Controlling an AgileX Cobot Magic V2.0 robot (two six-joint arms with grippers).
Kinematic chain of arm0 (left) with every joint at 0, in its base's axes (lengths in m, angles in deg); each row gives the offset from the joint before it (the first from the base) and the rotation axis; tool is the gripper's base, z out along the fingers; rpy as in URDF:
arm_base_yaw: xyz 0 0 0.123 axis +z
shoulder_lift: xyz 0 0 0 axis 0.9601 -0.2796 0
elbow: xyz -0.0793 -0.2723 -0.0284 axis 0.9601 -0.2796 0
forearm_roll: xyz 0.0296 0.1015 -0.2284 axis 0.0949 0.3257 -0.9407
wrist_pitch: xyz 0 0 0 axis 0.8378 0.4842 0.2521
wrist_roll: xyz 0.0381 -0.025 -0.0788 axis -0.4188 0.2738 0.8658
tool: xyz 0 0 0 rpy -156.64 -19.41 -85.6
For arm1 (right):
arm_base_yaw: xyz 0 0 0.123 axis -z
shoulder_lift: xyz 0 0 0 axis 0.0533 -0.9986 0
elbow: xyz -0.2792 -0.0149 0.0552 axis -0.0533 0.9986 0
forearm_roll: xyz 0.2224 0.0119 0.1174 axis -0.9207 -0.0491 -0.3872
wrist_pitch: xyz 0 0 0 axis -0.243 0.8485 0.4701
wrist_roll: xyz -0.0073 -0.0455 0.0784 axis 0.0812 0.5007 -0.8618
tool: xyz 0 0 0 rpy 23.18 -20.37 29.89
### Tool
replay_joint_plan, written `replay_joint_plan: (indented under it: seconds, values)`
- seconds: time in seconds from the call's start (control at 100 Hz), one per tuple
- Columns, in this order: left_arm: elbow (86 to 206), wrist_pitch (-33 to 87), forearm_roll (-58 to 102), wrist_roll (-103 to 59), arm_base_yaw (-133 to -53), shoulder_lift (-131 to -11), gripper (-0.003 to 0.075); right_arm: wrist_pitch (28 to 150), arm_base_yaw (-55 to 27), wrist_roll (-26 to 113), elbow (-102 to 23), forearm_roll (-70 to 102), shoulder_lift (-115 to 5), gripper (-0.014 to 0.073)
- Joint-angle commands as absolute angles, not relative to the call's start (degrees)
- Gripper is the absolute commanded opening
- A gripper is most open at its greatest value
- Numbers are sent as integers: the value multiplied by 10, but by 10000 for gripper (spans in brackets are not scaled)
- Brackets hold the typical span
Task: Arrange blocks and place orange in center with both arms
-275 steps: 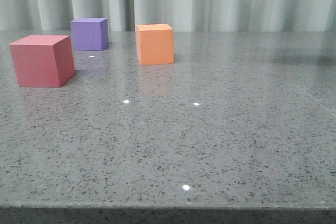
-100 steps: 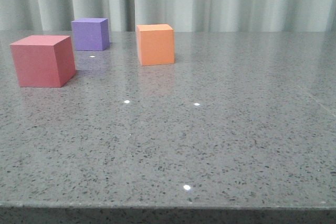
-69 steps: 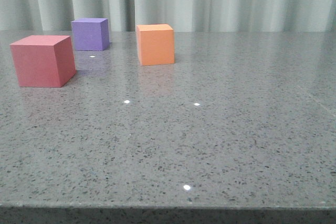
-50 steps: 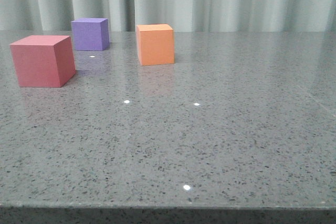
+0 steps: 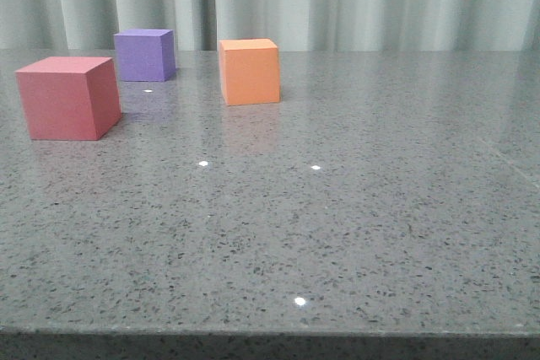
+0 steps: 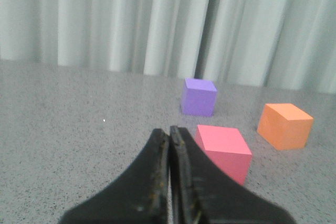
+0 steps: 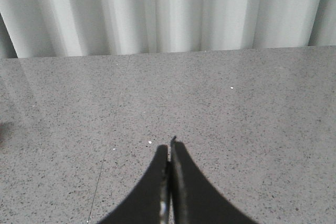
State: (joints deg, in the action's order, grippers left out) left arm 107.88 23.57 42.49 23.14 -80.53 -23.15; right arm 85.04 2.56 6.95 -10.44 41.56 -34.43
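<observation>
Left hand (image 6: 169, 132) closed, wrist view only | front: pinkish-red cube (image 5: 250, 71)

pinkish-red cube (image 5: 67, 97), purple cube (image 5: 144, 54), orange cube (image 5: 249, 71), grey speckled table (image 5: 337, 233)

The left tool (image 6: 169, 132) has its two dark fingers pressed together, tips meeting with only a thin seam between them, and nothing is gripped. The right tool (image 7: 171, 148) is likewise closed, fingertips touching and empty, above the worktop (image 7: 252, 108).
</observation>
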Motion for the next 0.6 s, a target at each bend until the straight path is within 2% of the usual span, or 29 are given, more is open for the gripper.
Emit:
replay_joint_plan:
  seconds: [0.0,0.16,0.32,0.59]
  values:
    - [1172,198,417,234,-804,-304,-20,803,29,75,-119,423,-341,-69]
    - [1317,78,419,234,-804,-448,-20,803,29,75,-119,423,-341,-69]
    - [1427,24,420,234,-804,-564,-20,803,29,75,-119,423,-341,-69]
    - [1498,-9,419,234,-804,-683,-20,803,29,75,-119,423,-341,-69]
